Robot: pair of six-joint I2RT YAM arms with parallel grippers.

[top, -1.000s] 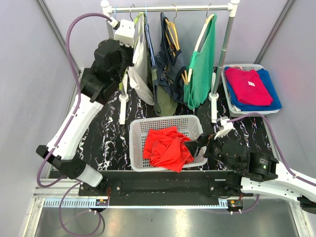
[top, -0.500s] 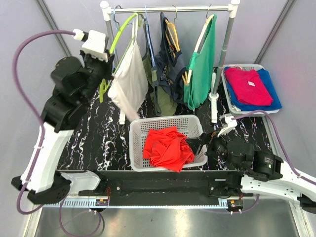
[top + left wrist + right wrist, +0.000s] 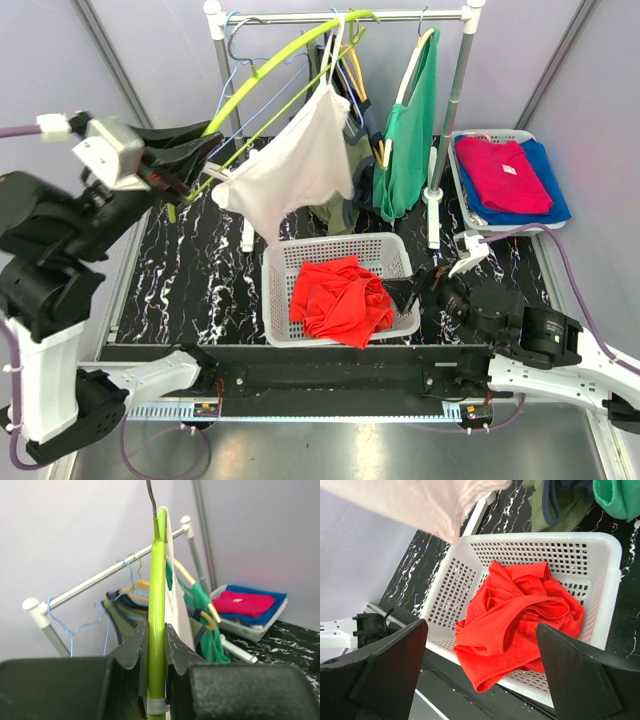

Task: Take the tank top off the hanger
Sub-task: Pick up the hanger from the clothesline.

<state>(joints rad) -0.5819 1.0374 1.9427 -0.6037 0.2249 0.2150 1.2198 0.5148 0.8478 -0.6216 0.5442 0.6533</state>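
The hanger (image 3: 156,595) is smooth, glossy lime plastic with a thin dark wire hook. The tank top (image 3: 290,170) on it is thin, matt, pale cloth. The left end effector (image 3: 156,635) is matt black plastic. At the top of the frame, the rail (image 3: 400,16) is bright metal. The desk (image 3: 200,290) looks like black marble veined white. The basket (image 3: 278,285) is white perforated plastic, holding crumpled red cloth (image 3: 335,300).

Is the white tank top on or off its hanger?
On: white tank top drapes from the green hanger held by the left gripper.
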